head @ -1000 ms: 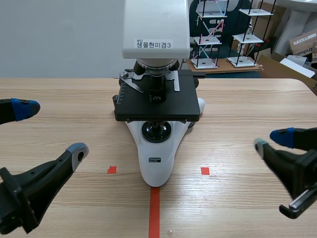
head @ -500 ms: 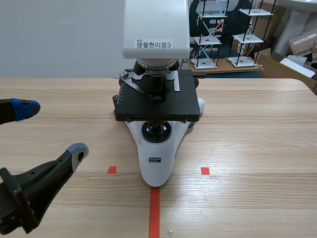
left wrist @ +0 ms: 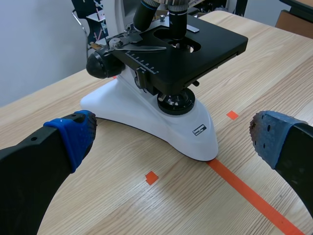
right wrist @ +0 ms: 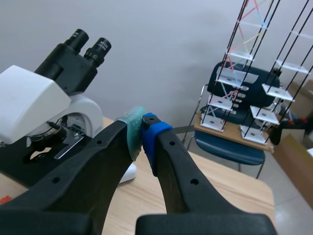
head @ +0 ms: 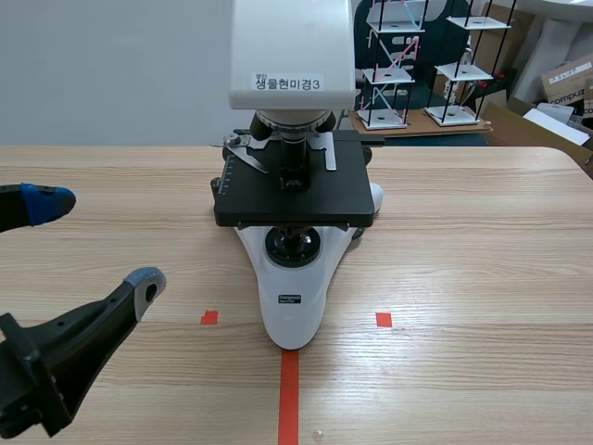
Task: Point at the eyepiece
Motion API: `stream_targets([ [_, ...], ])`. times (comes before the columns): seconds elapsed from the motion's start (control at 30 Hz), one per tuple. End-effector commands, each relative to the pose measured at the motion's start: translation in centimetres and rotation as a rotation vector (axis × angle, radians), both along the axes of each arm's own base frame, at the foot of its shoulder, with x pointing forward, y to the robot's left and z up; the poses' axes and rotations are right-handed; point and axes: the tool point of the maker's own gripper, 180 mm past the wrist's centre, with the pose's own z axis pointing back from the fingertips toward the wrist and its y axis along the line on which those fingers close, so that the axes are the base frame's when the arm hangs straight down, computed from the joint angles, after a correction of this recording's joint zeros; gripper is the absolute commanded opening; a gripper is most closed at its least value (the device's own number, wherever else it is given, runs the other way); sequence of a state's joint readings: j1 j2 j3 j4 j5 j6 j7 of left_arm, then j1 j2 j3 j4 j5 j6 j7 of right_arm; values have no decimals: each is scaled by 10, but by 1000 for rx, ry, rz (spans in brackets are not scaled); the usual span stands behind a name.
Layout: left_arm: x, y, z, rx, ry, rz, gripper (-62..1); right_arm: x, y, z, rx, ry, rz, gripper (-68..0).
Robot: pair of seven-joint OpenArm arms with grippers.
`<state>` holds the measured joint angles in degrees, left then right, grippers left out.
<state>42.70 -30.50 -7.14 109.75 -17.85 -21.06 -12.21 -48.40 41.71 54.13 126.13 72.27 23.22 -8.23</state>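
Right gripper has gone up out of the scene view and is pinched shut on nothing, eyepiece ahead and a bit to its left, apparently untouched; stiff tube around fragile glass, so aim at the rim, no grabbing.

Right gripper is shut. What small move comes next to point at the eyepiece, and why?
Probably ease the right gripper forward and sideways toward the eyepieces. It is shut to a point, but the eyepieces stand ahead and off to one side, clearly apart from its tip.
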Motion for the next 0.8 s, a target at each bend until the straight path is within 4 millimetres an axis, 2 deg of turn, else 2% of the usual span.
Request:
stream_targets([
  [0.0, 0, -2, 6, -22, -16, 1, 14, 4, 0, 16, 2, -63, 15, -669],
  [0.2, 0, -2, 6, -22, -16, 1, 14, 15, 17, 47, -57, -155, 79, -669],
  [0.3, 0, -2, 6, -22, -16, 2, 14, 26, 15, 57, -47, -184, 70, -669],
  [0.63, 0, -2, 6, -22, -16, 2, 14, 82, -17, 48, 68, -159, 23, -669],
  [0.77, 0, -2, 6, -22, -16, 2, 14, 96, -10, 50, 67, -174, 64, -669],
])
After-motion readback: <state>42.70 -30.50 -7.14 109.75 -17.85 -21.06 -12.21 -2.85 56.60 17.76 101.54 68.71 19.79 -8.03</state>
